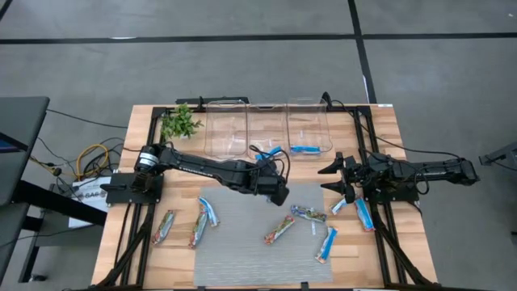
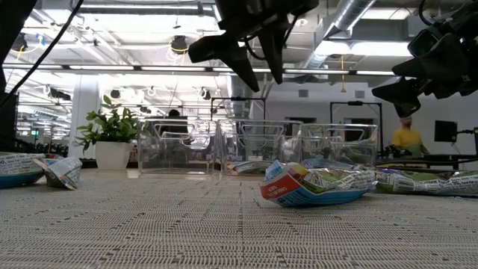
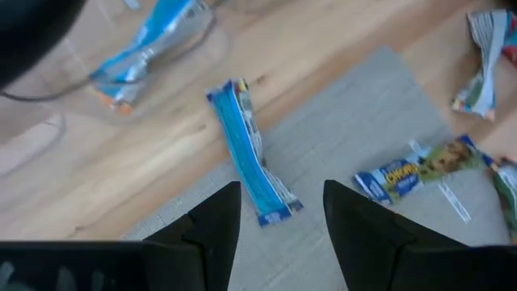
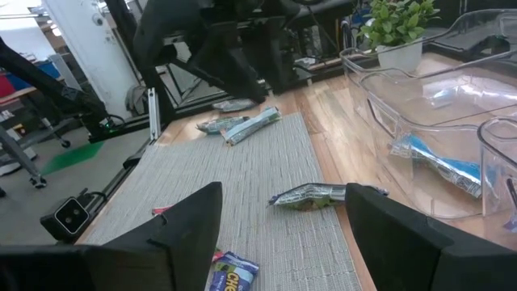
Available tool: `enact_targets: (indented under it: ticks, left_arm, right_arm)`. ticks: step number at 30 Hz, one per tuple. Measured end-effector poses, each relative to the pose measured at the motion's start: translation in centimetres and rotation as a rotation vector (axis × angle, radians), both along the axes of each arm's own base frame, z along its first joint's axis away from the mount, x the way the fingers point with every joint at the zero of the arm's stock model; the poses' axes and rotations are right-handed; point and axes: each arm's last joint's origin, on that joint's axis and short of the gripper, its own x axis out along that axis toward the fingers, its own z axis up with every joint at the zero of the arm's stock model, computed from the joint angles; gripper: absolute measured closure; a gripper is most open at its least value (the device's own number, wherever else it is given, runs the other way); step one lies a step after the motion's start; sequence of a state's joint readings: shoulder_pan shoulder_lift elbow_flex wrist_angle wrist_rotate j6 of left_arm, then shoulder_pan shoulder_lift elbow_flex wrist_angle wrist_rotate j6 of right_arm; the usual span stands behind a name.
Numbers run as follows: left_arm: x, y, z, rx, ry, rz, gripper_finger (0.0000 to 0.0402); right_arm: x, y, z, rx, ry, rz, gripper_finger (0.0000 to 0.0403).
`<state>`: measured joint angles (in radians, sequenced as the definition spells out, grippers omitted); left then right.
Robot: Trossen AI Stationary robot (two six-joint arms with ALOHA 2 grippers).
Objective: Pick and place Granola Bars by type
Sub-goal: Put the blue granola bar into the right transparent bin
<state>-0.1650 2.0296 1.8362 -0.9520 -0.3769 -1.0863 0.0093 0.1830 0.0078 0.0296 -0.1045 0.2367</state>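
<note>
Several wrapped granola bars lie flat on the grey mat [image 1: 250,250] and the wood around it: a silvery multicoloured one [image 1: 308,214], a red/orange-green one [image 1: 279,229], blue-and-white ones [image 1: 326,242] [image 1: 210,212]. A blue bar [image 1: 305,149] lies in the right clear bin [image 1: 309,121], and another [image 1: 271,151] is at the middle bin. My left gripper [image 1: 279,192] [image 3: 281,218] hangs open above a blue bar [image 3: 250,153] that lies across the mat's far edge. My right gripper [image 1: 333,179] [image 4: 283,242] is open, raised off the table by the mat's right edge.
Three clear bins [image 2: 254,146] stand in a row at the far edge, with a potted plant [image 1: 179,121] to their left. Two bars [image 1: 363,214] lie on the wood under the right arm, and one more [image 1: 164,226] lies left of the mat. One bar [image 2: 321,185] lies nearest the low camera.
</note>
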Motion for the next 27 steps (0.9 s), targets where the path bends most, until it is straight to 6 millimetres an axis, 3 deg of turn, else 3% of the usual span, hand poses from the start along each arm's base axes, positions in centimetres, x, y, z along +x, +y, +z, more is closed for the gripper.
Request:
enact_targets:
  ticks: [8, 21, 27]
  left_arm:
    - [0.0, 1.5, -1.7, 0.031, 0.005, 0.081, 0.0230]
    - [3.2, 1.9, -9.9, -0.046, 0.086, 0.062, 0.0230]
    - [3.3, 1.9, -10.9, -0.021, 0.121, 0.062, 0.0230]
  right_arm:
    - [0.0, 0.0, 0.0, 0.000, 0.000, 0.000, 0.0148]
    - [0.0, 0.0, 0.0, 0.000, 0.000, 0.000, 0.0148]
    - [0.0, 0.0, 0.0, 0.000, 0.002, 0.000, 0.0148]
